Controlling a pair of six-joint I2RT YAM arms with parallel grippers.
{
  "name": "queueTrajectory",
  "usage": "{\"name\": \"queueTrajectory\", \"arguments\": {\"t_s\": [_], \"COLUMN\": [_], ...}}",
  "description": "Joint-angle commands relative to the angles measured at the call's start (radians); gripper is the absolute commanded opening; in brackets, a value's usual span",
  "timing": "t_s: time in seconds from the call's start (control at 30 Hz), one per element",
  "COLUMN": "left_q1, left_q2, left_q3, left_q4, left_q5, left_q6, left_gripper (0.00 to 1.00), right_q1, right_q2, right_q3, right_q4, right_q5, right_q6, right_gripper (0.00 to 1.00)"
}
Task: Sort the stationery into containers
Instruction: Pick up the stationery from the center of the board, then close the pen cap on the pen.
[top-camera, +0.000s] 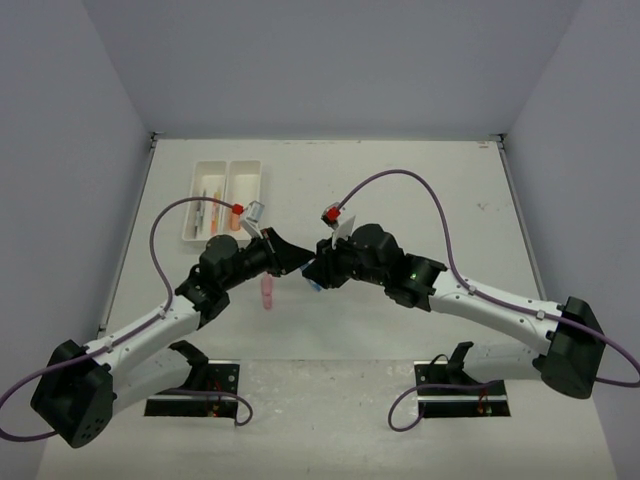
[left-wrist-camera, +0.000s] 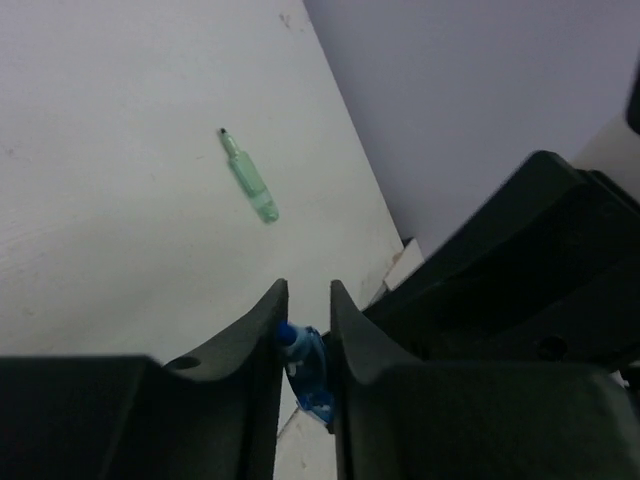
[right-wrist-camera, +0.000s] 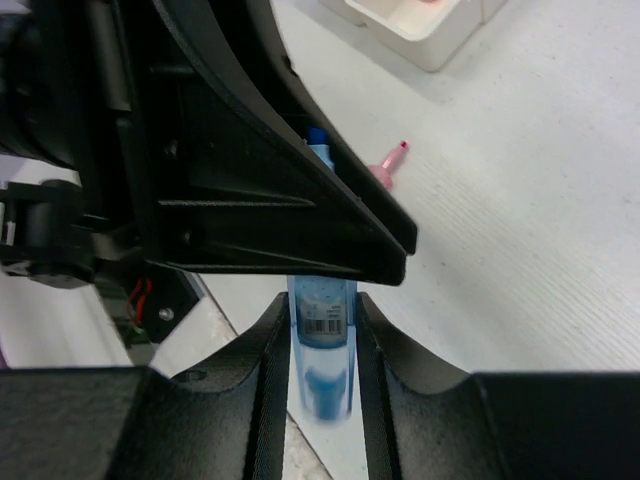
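Both grippers meet above the middle of the table, each shut on the same blue marker (top-camera: 312, 284). In the left wrist view my left gripper (left-wrist-camera: 308, 312) pinches the blue marker (left-wrist-camera: 309, 372) near its tip. In the right wrist view the right gripper (right-wrist-camera: 322, 312) clamps the barcoded barrel of the blue marker (right-wrist-camera: 322, 325), whose far end runs under the left gripper's black body (right-wrist-camera: 250, 200). A pink marker (top-camera: 267, 292) lies on the table just below the left gripper (top-camera: 298, 263). A green marker (left-wrist-camera: 250, 182) lies alone on the table. The white containers (top-camera: 246, 170) stand at the back left, holding pens and an orange piece.
The right gripper (top-camera: 326, 268) nearly touches the left one. Grey walls close in the table on three sides. The pink marker (right-wrist-camera: 384, 170) lies between the grippers and a corner of the containers (right-wrist-camera: 425, 45).
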Motion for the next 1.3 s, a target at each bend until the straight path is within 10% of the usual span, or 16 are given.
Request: {"name": "queueTrajectory", "arguments": {"t_s": [0.0,0.27,0.37,0.47,0.57,0.67,0.8,0.9,1.03,1.27], "left_q1": [-0.030,-0.034,-0.034,-0.034,-0.034,-0.034,-0.034,-0.034,-0.034,-0.034], "left_q2": [0.010,-0.001,-0.008,-0.025,-0.033,-0.026,-0.021,-0.024,-0.031,-0.042], "left_q3": [0.049,0.105,0.128,0.154,0.171,0.184,0.204,0.234,0.279,0.291], "left_q4": [0.068,0.009,0.017,0.023,0.022,0.015,-0.024,-0.074,-0.120,-0.138], "left_q5": [-0.066,-0.084,-0.070,-0.044,-0.032,-0.011,-0.017,-0.051,-0.085,-0.098], "left_q6": [-0.006,0.054,0.069,0.074,0.066,0.065,0.095,0.124,0.151,0.157], "left_gripper": [0.14,0.00,0.00,0.00,0.00,0.00,0.04,0.42,0.39,0.06], "right_q1": [0.009,0.009,0.011,0.010,0.011,0.010,0.009,0.010,0.011,0.009], "right_q2": [-0.029,-0.005,0.001,0.008,0.002,-0.019,-0.047,-0.059,-0.067,-0.071], "right_q3": [0.028,0.021,0.008,-0.014,-0.024,-0.022,-0.020,-0.024,-0.031,-0.031], "right_q4": [0.020,0.036,0.060,0.069,0.070,0.070,0.067,0.062,0.060,0.050], "right_q5": [0.048,0.015,-0.033,-0.049,-0.049,-0.037,-0.020,-0.015,-0.015,-0.006], "right_q6": [0.009,0.018,0.009,0.001,0.000,-0.004,-0.015,-0.017,-0.019,-0.020], "right_gripper": [0.00,0.00,0.47,0.53,0.49,0.04,0.00,0.00,0.00,0.00]}}
